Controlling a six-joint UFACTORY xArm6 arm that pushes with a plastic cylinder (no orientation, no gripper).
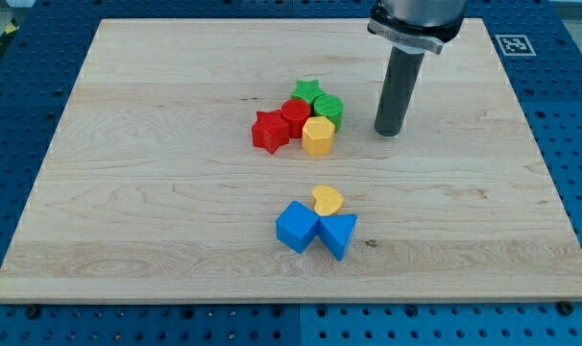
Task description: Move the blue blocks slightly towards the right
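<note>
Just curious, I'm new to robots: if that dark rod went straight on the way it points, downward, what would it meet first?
Only the wooden board. My tip already rests on bare wood, to the right of the green cylinder and apparently clear of it, with no block beneath.

The light is bright and even, it seems to come from above, and the wooden board [176,192] shows no strong glare. Under the blocks and the rod [400,91] lie only short, soft shadows. The picture is sharp everywhere, with no visible blur or bending at the edges.
</note>
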